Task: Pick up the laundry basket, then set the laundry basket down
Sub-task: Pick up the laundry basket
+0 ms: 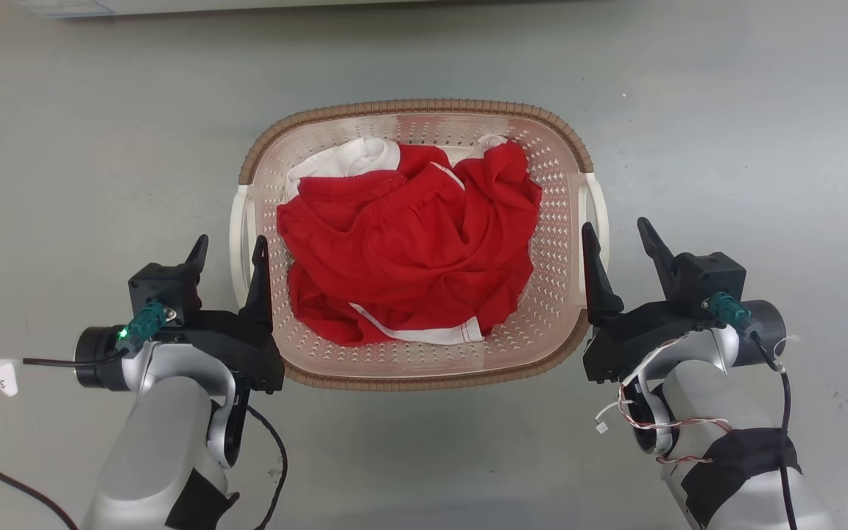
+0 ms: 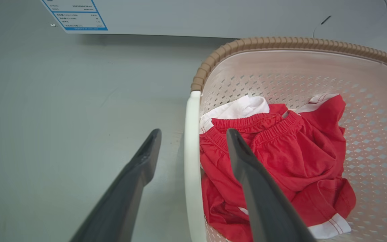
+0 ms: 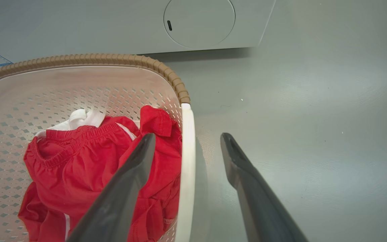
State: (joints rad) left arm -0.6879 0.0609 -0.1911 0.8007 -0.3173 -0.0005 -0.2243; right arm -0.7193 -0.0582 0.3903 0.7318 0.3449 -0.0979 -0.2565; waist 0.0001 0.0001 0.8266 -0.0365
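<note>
Even diffuse light, fairly bright, all shadows weak. Soft shadow band under washer ahead of left gripper. Pale sheen on floor right of right gripper. Wrist views bowed at edges; both grippers blur near lens.

the laundry basket is a rounded-rectangular tub of pale pinkish-white plastic with perforated walls, brown ribbed trim along its near and far rims, and white side handles. it sits upright on the grey floor, holding crumpled red-and-white clothes.
</note>
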